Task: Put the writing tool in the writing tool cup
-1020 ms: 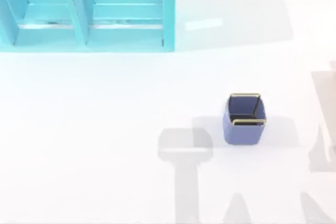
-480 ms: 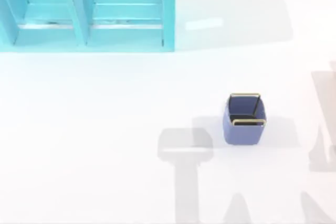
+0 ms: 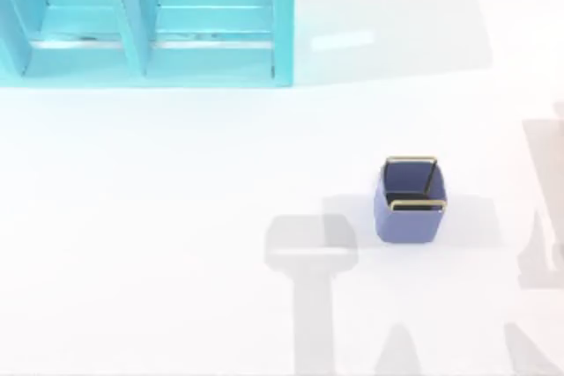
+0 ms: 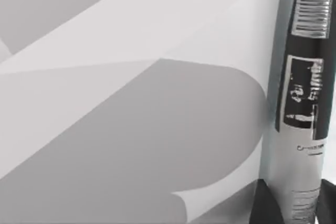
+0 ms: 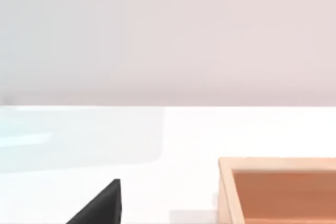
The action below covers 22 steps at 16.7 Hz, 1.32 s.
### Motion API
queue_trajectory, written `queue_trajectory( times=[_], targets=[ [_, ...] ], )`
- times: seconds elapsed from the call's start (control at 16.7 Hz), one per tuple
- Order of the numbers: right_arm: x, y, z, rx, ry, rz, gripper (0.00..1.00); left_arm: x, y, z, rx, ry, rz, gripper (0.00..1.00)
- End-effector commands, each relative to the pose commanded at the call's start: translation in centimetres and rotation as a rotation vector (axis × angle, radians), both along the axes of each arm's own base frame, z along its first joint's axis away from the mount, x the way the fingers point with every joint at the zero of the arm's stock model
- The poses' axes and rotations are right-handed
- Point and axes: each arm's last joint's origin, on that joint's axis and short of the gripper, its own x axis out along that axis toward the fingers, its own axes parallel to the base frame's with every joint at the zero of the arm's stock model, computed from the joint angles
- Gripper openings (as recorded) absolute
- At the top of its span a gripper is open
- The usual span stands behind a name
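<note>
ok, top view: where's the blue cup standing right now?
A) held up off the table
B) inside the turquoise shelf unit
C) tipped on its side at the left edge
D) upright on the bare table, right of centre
D: the writing tool cup stands upright on the white table, right of centre, its gold rim facing up, well apart from the turquoise shelf unit at the top left.

A turquoise shelf unit (image 3: 145, 19) stood at the far left of my white table (image 3: 159, 244), its open bays facing the near side; grey shadows lay across the table's right half; an orange wooden box (image 5: 278, 190) sat on the tabletop.
</note>
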Motion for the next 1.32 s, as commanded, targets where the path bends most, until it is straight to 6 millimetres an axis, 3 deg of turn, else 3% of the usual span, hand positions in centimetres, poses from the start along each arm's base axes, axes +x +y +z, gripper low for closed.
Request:
queue_trajectory(
  times=[0.3,0.36,0.54,0.9,1.14,1.32],
  targets=[
    [0.0,0.0,0.0,0.000,0.000,0.000,1.00,0.0,0.0,0.0,0.000,0.000,0.000,0.00],
    [0.0,0.0,0.0,0.000,0.000,0.000,1.00,-0.8,1.3,2.5,0.038,-0.031,0.030,0.00],
    [0.0,0.0,0.0,0.000,0.000,0.000,1.00,-1.6,1.9,3.4,0.039,-0.032,0.037,0.00],
    [0.0,0.0,0.0,0.000,0.000,0.000,1.00,-7.9,3.5,9.6,0.022,-0.014,0.042,0.00],
    [0.0,0.0,0.0,0.000,0.000,0.000,1.00,-13.0,2.7,14.6,0.012,-0.011,0.035,0.00],
    [0.0,0.0,0.0,0.000,0.000,0.000,1.00,-15.4,1.8,17.1,0.032,-0.027,0.031,0.00]
  ],
)
